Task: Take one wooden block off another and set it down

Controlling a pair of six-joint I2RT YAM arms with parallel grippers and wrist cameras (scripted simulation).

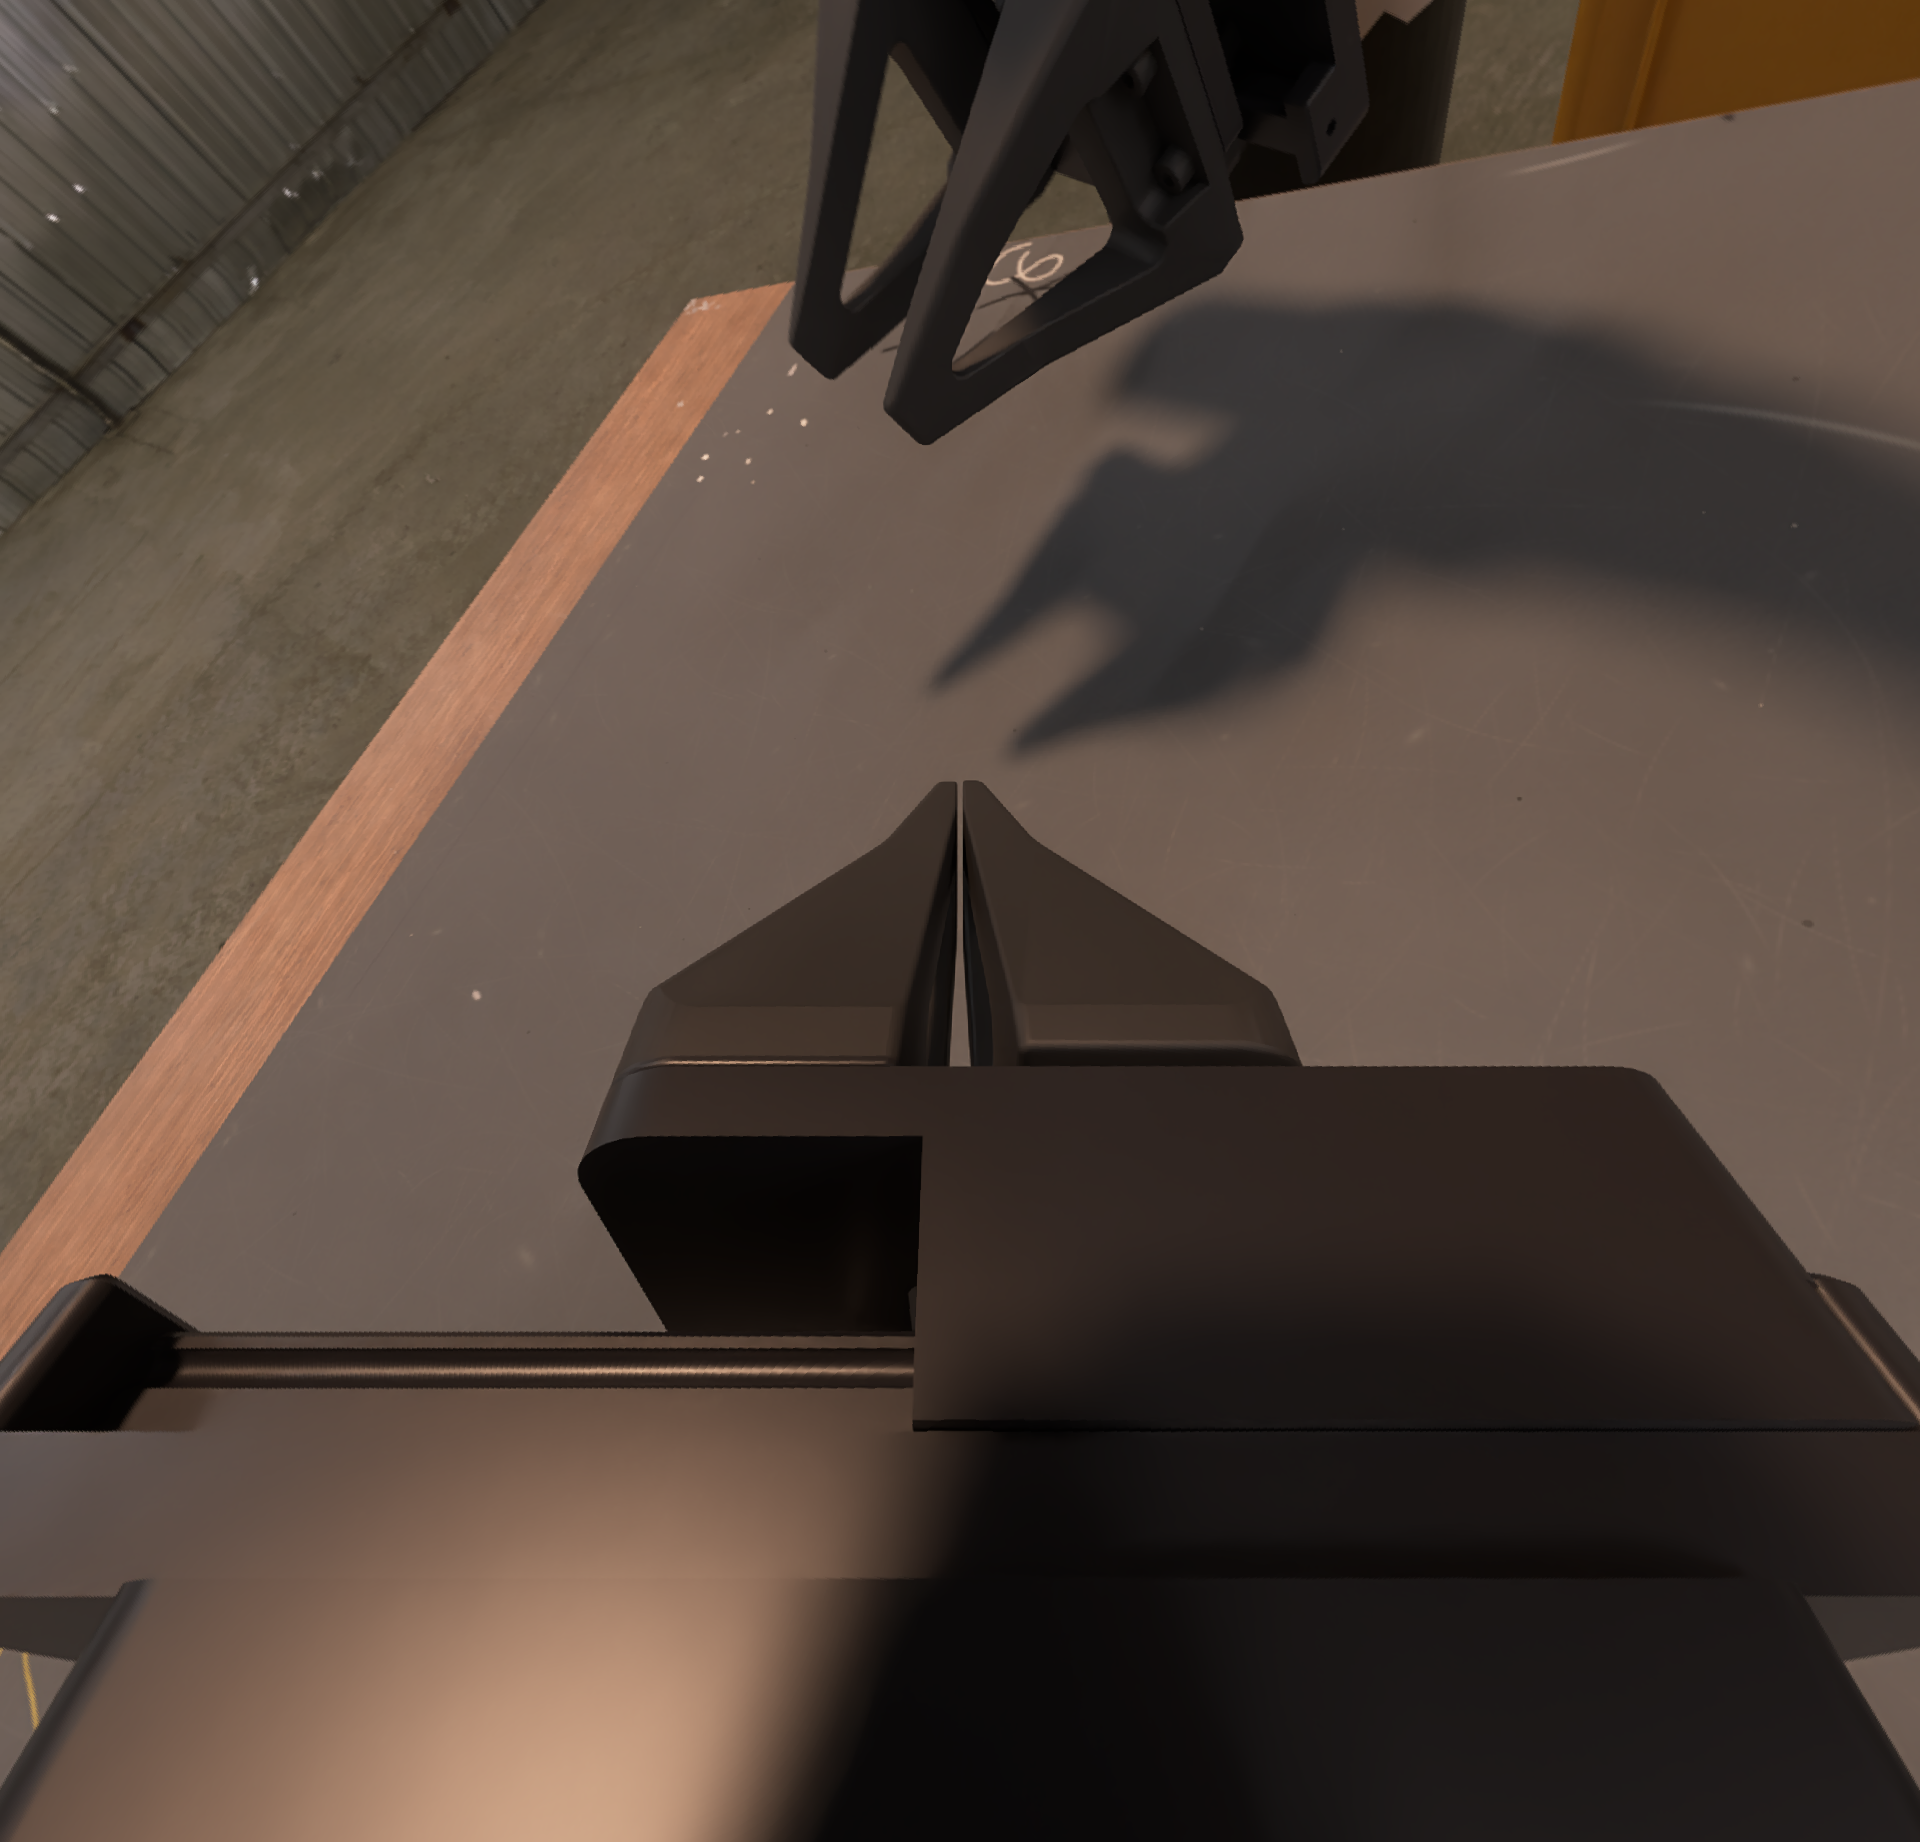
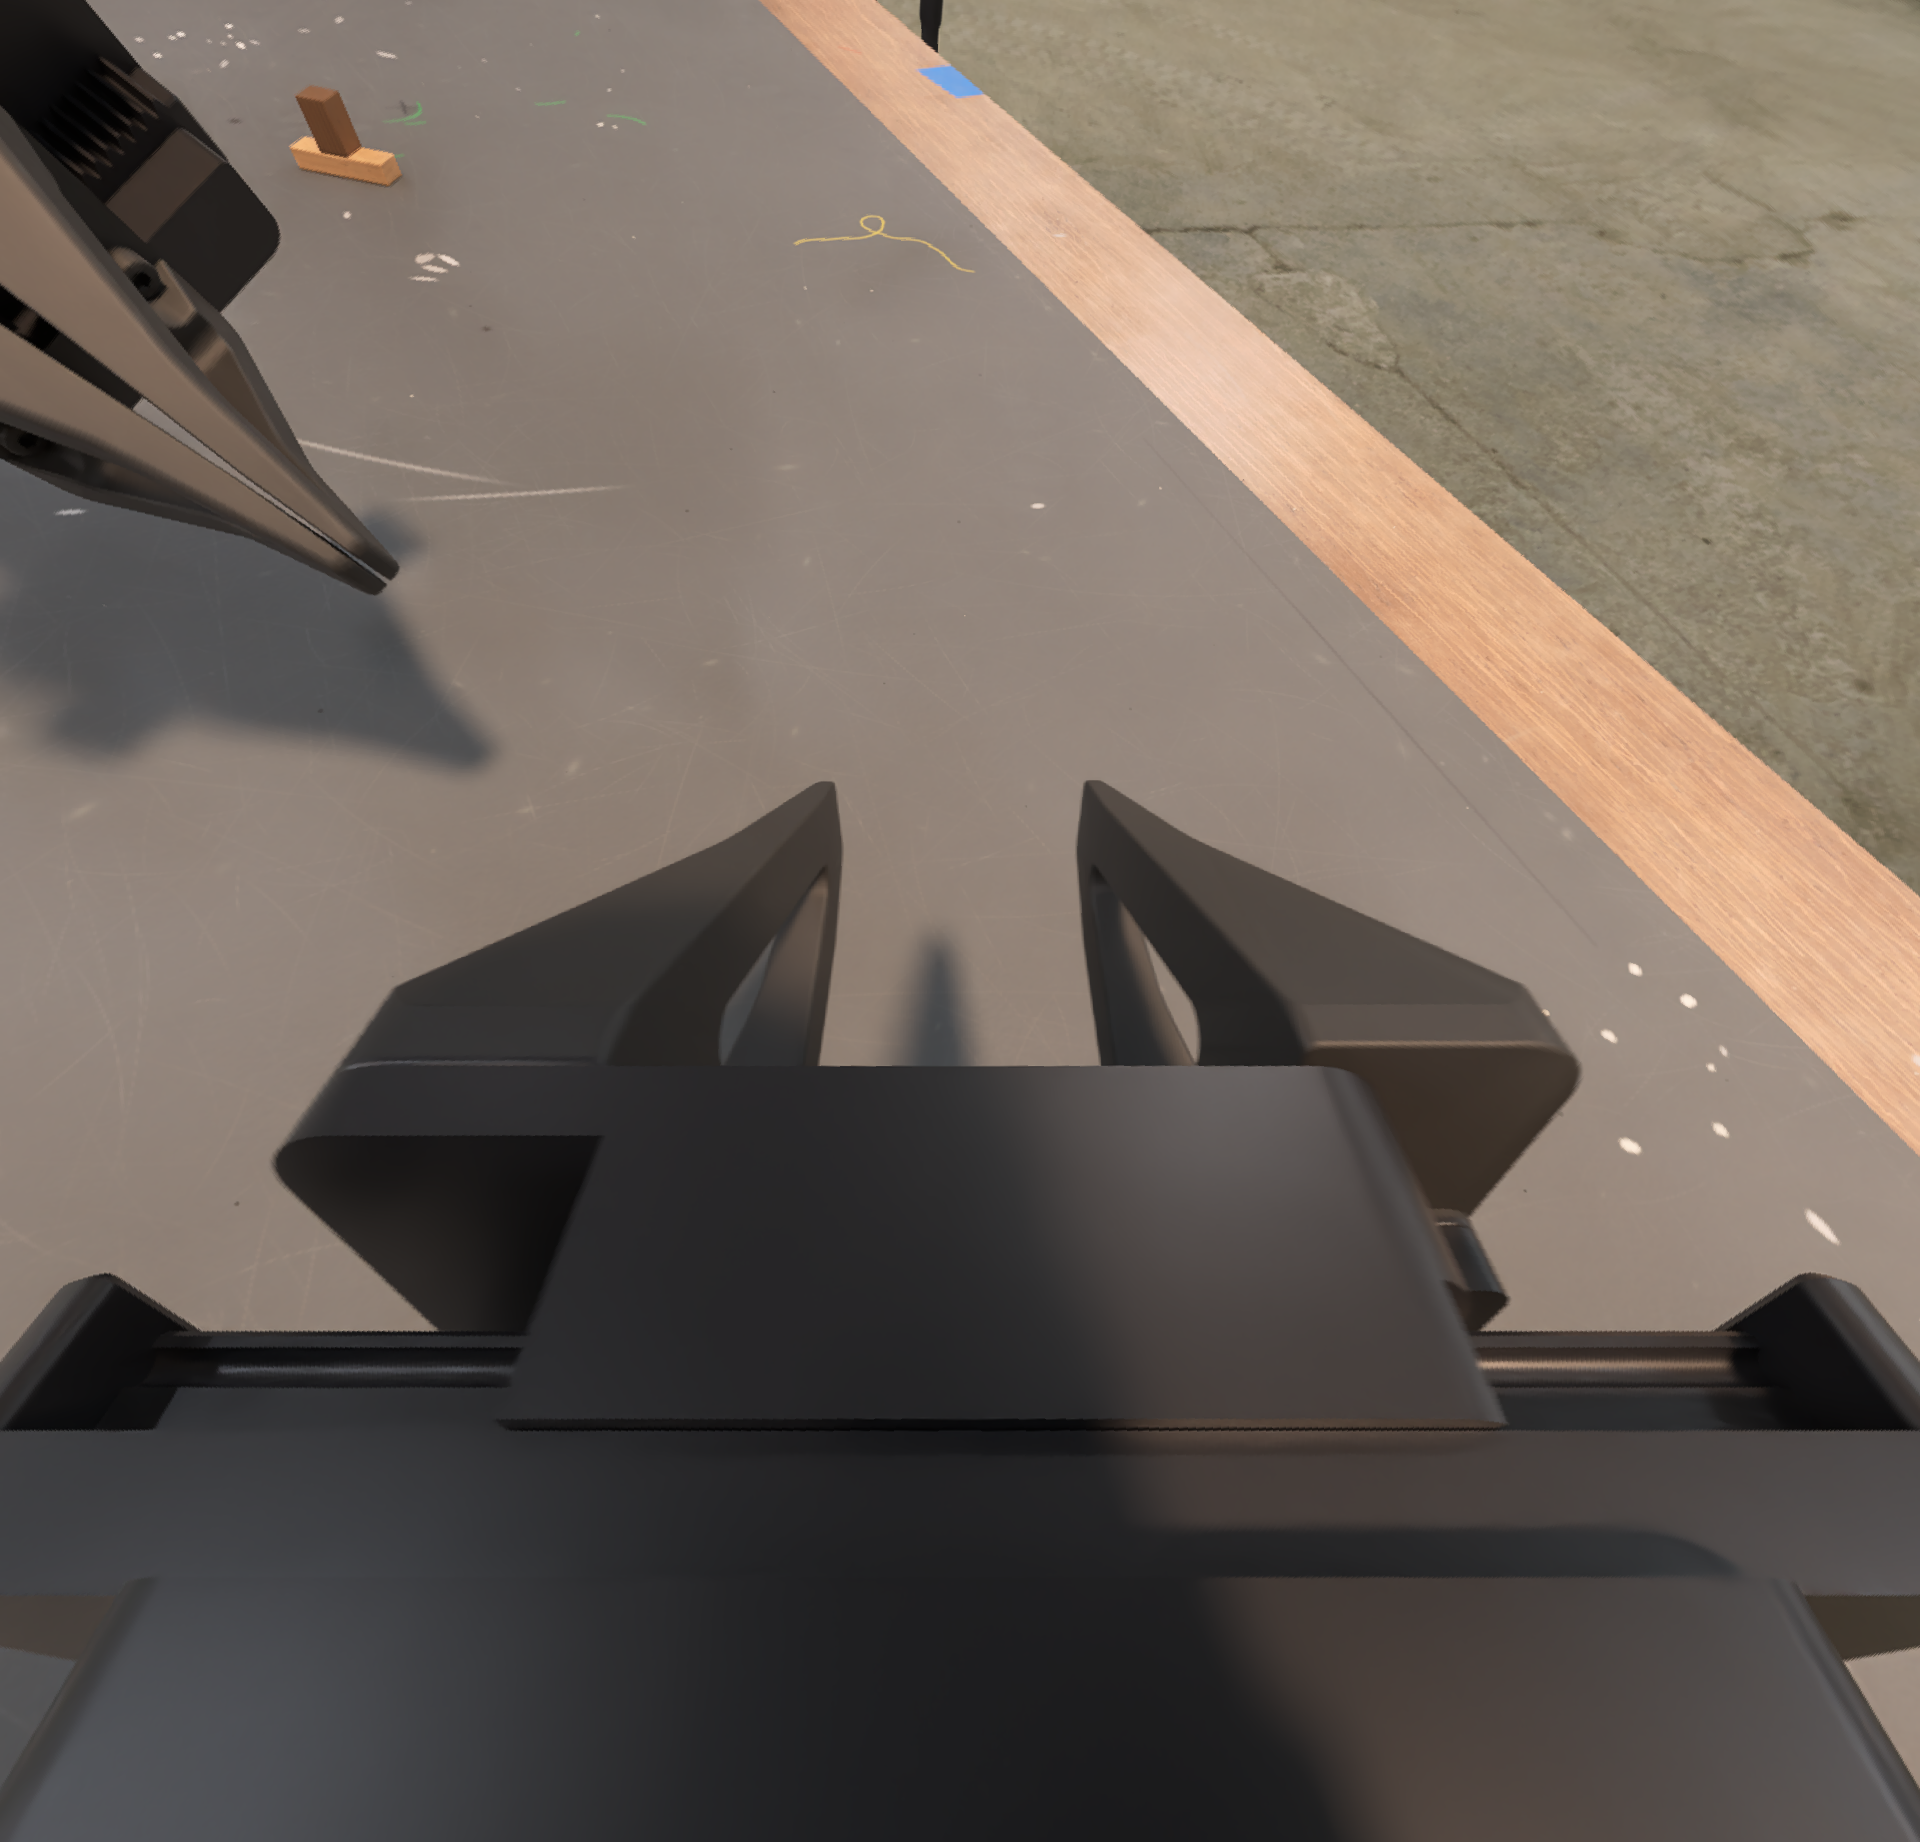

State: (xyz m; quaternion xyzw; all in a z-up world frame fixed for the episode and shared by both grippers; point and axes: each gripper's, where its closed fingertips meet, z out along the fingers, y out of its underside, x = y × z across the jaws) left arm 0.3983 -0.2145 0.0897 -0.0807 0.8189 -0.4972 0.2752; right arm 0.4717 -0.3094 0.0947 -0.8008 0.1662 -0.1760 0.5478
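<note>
In the right wrist view a small dark brown block [image 2: 326, 118] stands upright on a flat light wooden block [image 2: 346, 164], far off on the grey table at the upper left. My right gripper [image 2: 957, 786] is open and empty, low over bare table, far from the blocks. My left gripper [image 1: 958, 784] is shut and empty over bare table; it also shows at the left edge of the right wrist view [image 2: 376, 577], nearer than the blocks. The right gripper hangs at the top of the left wrist view [image 1: 875, 402]. No block shows in the left wrist view.
The grey table [image 2: 727, 545] has a wooden edge strip [image 2: 1351, 462] on its right side, with concrete floor beyond. A blue tape patch [image 2: 950, 81] sits on that strip. A yellow scribble [image 2: 883, 237] marks the table. An orange panel [image 1: 1745, 16] stands beyond the table.
</note>
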